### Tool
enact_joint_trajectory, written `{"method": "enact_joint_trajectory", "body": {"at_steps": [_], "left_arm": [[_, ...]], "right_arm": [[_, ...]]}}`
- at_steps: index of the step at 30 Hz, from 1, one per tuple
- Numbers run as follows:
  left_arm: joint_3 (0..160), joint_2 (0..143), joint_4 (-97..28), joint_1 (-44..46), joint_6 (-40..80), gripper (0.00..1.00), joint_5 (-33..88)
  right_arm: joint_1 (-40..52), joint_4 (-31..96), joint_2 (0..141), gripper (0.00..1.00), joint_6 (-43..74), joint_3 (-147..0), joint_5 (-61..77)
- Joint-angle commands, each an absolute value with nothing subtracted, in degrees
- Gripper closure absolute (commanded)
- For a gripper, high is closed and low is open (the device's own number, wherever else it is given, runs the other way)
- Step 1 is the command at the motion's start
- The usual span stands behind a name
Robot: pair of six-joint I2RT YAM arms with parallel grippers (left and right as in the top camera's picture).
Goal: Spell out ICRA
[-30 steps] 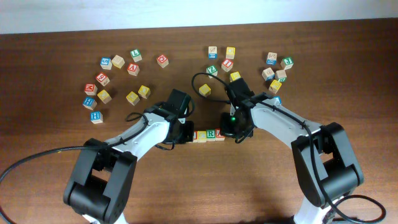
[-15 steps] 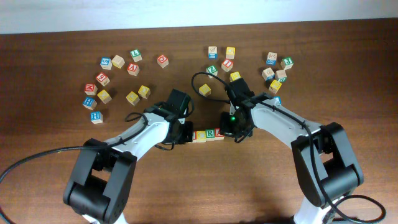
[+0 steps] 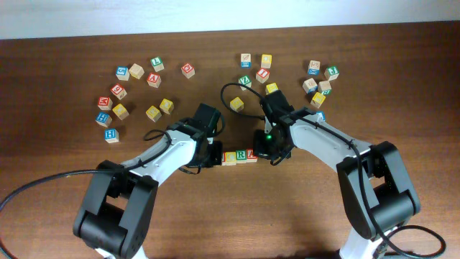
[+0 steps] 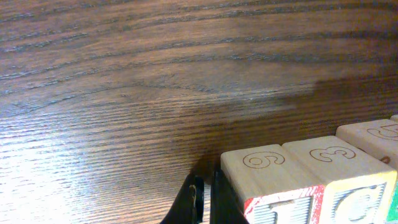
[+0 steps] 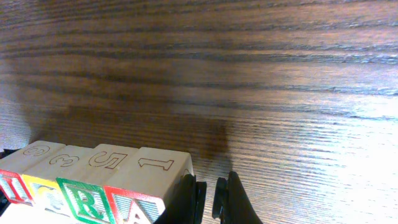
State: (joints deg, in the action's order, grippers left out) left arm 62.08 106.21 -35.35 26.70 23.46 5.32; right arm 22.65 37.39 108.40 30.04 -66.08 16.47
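Cubes sit side by side in one straight row near the middle of the table (image 3: 72,201): the I cube (image 4: 280,180) at the left end, the C cube (image 4: 348,177) next, then the R cube (image 5: 84,196) and the A cube (image 5: 143,199) at the right end. In both wrist views they stand flush with no gap between neighbours, and their letter faces point to the near side. The word reads as spelled, so this looks like a final squaring of the line rather than a pick.

That would explain the arms' pose. The left gripper (image 4: 207,198) stands low at the table just outside the I cube, and the right gripper (image 5: 210,198) stands just outside the A cube, so the row is bracketed from both ends. In that pose each can nudge its end inward without disturbing the order.

Each pair of fingers is drawn together, with only a thin slit between the tips, and holds nothing. The left fingers (image 4: 221,200) lie right against the I cube's outer side, and the right fingers (image 5: 191,198) lie against the A cube's outer corner; whether they press or merely stand beside I cannot tell.

The loose cubes (image 3: 152,113) lie scattered on the far side, well apart from the row
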Motion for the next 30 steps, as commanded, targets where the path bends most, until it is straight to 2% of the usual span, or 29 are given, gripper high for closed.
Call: {"method": "enact_joint_trajectory", "body": {"at_steps": [1, 6, 8, 10, 13, 20, 24, 30], "left_arm": [[62.3, 107.1, -36.6, 26.7, 24.0, 1.0, 3.1], [69.1, 107.1, -45.6, 21.8, 24.0, 1.0, -3.3], [70.5, 107.1, -46.9, 19.8, 24.0, 1.0, -3.3], [71.0, 107.1, -47.2, 16.9, 24.0, 1.0, -3.3], [71.0, 107.1, -47.2, 13.4, 24.0, 1.0, -3.2], [71.0, 107.1, -48.1, 12.2, 24.0, 1.0, -2.4], [71.0, 107.1, -48.8, 12.2, 24.0, 1.0, -2.4], [71.0, 107.1, -51.0, 12.1, 26.2, 1.0, -4.2]], "right_arm": [[22.9, 37.6, 109.1, 0.96, 30.3, -66.0, 16.6], [22.7, 51.5, 109.1, 0.96, 28.7, -75.4, 2.0], [22.8, 56.2, 109.1, 0.96, 26.0, -80.4, 2.2], [22.9, 58.5, 109.1, 0.96, 19.6, -84.4, 9.3], [23.0, 56.0, 109.1, 0.96, 18.9, -85.5, 14.8], [27.2, 46.5, 110.2, 0.96, 23.1, -84.6, 14.3], [31.3, 46.2, 113.4, 0.96, 28.2, -84.6, 5.7], [31.6, 46.2, 116.6, 0.96, 29.5, -84.6, 7.5]]}}
